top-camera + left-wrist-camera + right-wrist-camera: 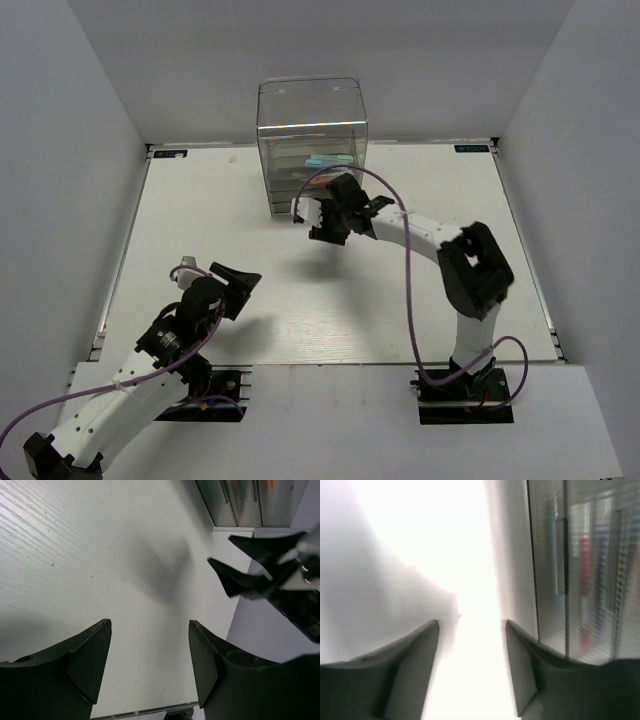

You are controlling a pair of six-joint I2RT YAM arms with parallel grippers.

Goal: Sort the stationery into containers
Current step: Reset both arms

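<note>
The clear smoky drawer unit (311, 140) stands at the far middle of the table, its drawers closed. A light blue marker (330, 160) and other pens show faintly inside. In the right wrist view the unit (585, 570) fills the right side, with blurred red (584, 580) and blue pens behind its fronts. My right gripper (322, 215) hangs just in front of the unit, open and empty (472, 625). My left gripper (243, 283) is open and empty (150, 625) over bare table at the near left. No loose pen shows on the table.
The white table (300, 300) is walled by grey panels at the left, back and right. In the left wrist view the right gripper (260, 570) and the unit's base (250, 502) show at the upper right. A purple cable (408, 270) loops over the right arm.
</note>
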